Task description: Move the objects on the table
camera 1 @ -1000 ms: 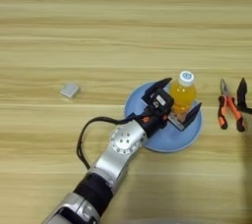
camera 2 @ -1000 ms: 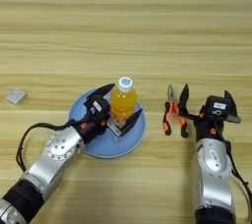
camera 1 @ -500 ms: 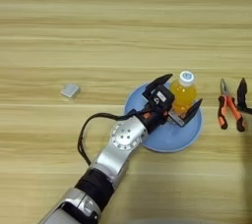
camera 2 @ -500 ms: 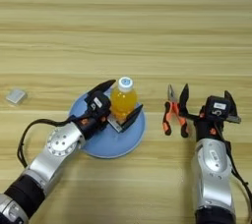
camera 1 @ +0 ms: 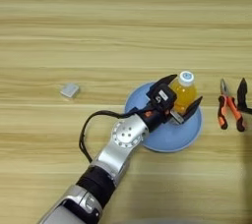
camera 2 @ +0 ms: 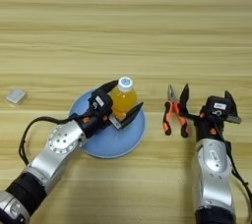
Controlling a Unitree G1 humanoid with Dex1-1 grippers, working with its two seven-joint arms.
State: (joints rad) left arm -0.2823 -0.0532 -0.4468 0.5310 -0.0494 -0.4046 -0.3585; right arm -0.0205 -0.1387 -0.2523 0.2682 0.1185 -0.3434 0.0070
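Left gripper [camera 1: 181, 99] spread around the one bottle [camera 1: 183, 93] standing on the plate [camera 1: 192, 132].

On the wooden counter [camera 1: 123, 31] there is one small clear bottle of orange drink with a white cap, one round light-blue plate, one pale grey square block [camera 1: 70, 90] and one pair of orange-handled pliers [camera 2: 173, 112]. The bottle stands upright on the far part of the plate; the block lies well apart to the left, and the pliers lie just right of the plate. The left gripper's two black fingers are spread wide, one on each side of the bottle's body, close against it, though whether they touch it is unclear. The right gripper [camera 2: 206, 101] hovers above the counter just right of the pliers, its fingers spread apart and holding nothing.
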